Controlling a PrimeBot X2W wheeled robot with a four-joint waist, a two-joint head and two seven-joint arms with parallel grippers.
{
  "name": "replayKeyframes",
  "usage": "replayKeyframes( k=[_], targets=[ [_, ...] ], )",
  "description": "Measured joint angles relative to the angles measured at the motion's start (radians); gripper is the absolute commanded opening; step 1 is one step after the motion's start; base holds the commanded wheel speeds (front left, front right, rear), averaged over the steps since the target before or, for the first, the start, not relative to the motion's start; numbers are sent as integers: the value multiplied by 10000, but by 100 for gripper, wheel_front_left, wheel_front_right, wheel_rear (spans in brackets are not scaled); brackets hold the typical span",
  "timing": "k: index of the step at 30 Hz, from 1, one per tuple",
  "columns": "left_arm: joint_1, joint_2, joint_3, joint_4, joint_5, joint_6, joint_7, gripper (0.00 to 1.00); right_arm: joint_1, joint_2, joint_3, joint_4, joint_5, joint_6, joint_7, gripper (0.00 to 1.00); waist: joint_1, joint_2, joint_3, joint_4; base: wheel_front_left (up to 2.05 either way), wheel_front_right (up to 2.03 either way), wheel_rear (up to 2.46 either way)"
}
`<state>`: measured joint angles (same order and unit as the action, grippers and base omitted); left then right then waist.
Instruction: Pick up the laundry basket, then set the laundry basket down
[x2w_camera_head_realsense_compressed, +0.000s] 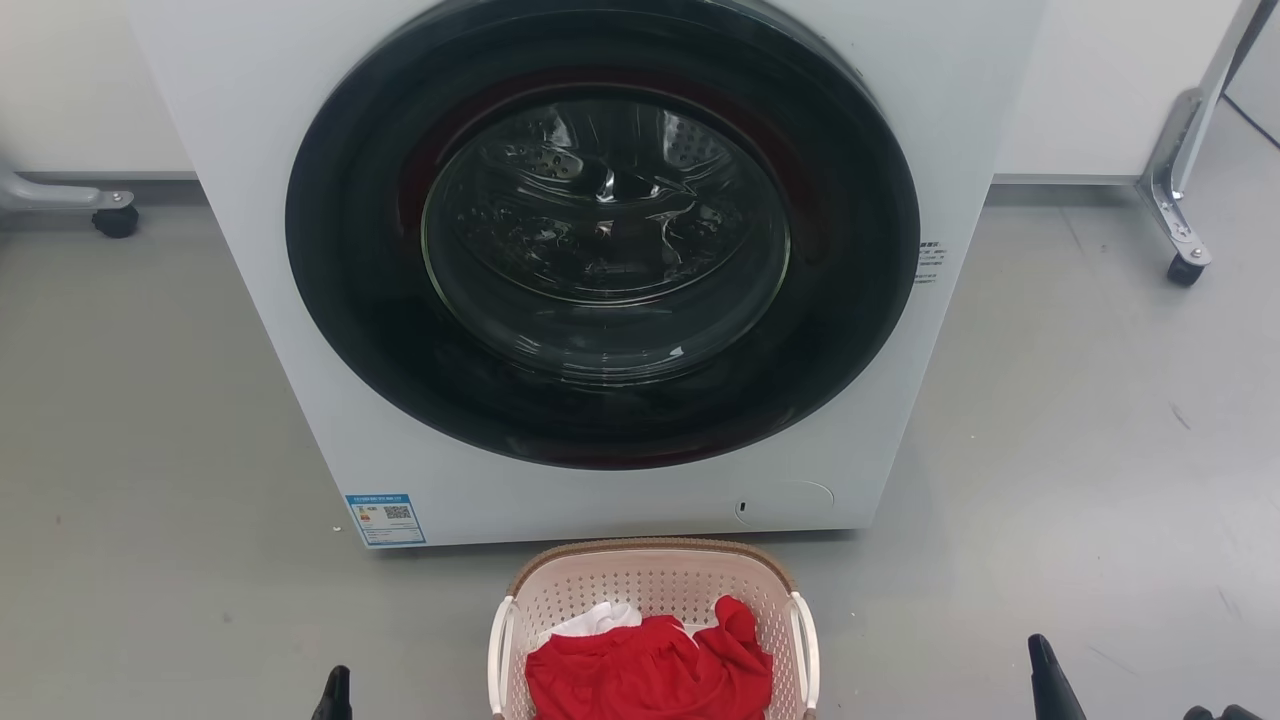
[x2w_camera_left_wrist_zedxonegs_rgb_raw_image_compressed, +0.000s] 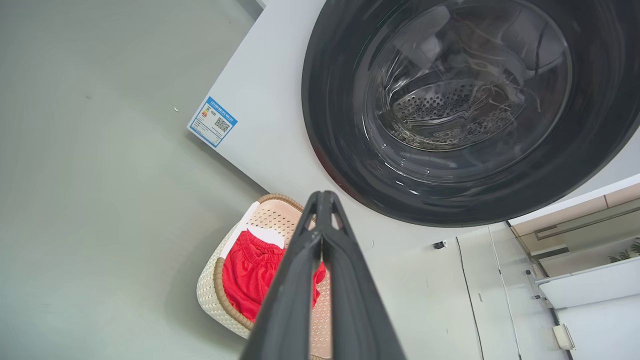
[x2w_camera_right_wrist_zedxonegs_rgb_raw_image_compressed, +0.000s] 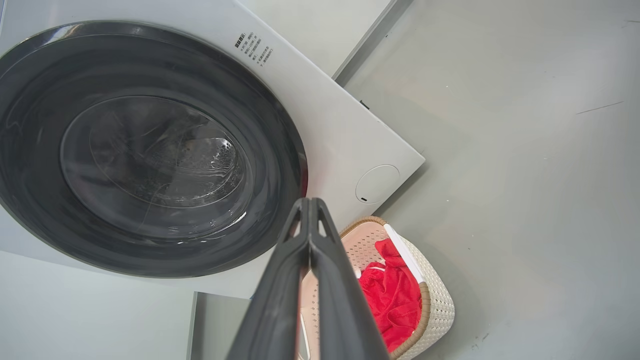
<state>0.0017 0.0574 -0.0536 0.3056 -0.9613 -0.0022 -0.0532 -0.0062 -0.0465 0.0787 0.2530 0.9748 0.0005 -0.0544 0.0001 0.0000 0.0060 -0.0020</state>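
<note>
**Laundry basket (x2w_camera_head_realsense_compressed: 640, 585) on the floor between two closed grippers, one handle toward each**

The left gripper (x2w_camera_head_realsense_compressed: 335, 695) shows as a dark tip at the lower left of the head view. In its wrist view the two fingers (x2w_camera_left_wrist_zedxonegs_rgb_raw_image_compressed: 295, 300) are pressed together to the tip and hold nothing. The right gripper (x2w_camera_head_realsense_compressed: 1050, 685) is likewise closed and empty at the lower right, its fingers (x2w_camera_right_wrist_zedxonegs_rgb_raw_image_compressed: 280, 300) meeting along their length.

Between them, ahead and low in the middle, the laundry basket stands upright on the grey floor (x2w_camera_head_realsense_compressed: 150, 450). Its far end is just in front of the washer (x2w_camera_head_realsense_compressed: 860, 470), and its near end is cut off by the frame. From the wrist views, its long axis seems to run along the washer's front, so the white handles lie on its short sides. The left handle (x2w_camera_head_realsense_compressed: 500, 650) faces the left gripper and the right handle (x2w_camera_head_realsense_compressed: 805, 645) faces the right.

Neither gripper touches the basket, though the left looks somewhat nearer its handle. A red garment (x2w_camera_head_realsense_compressed: 650, 675) and some white cloth (x2w_camera_head_realsense_compressed: 600, 618) lie inside. The pick-up probably calls for both sets of fingers to part and move inward.
</note>
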Motion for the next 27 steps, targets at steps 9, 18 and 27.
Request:
replayKeyframes(
  k=[9,18,27],
  targets=[
    [-157,-29,274,0,-1208,-255,324,0,-110,8,-401,96,1200,203,313,0,0,0,-8,3,0,0,0],
    [-253,-42,548,-6,-2418,-451,631,0,-283,13,-802,167,2399,451,631,0,0,0,-17,7,0,0,0],
    [-428,-75,830,-15,-3632,-696,972,0,-476,21,-1200,245,3586,690,974,0,0,0,-25,11,0,0,0]
  ],
)
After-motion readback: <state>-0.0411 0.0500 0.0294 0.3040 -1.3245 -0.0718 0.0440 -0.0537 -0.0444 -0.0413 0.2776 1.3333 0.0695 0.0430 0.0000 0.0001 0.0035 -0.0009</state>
